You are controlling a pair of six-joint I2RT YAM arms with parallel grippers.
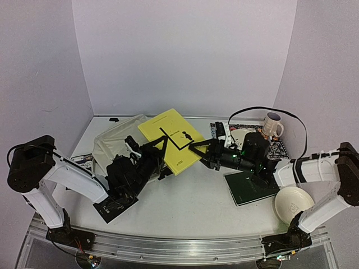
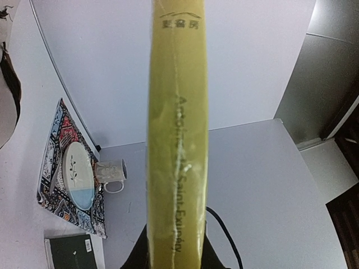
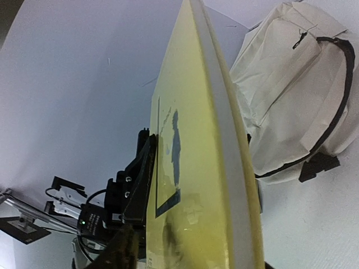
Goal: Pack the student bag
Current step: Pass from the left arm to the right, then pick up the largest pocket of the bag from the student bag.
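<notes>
A yellow book is held tilted above the table between the two arms. My left gripper is shut on its lower left edge. In the left wrist view the spine rises straight out of that gripper. My right gripper straddles the book's right edge. In the right wrist view the cover fills the space between the jaws of the right gripper, and the near finger stands a little off it. The cream student bag lies at the back left, just behind the book.
A mug and a plate sit on a patterned mat at the back right. A dark green book and a cream bowl lie under the right arm. A black cable loops up from the right arm.
</notes>
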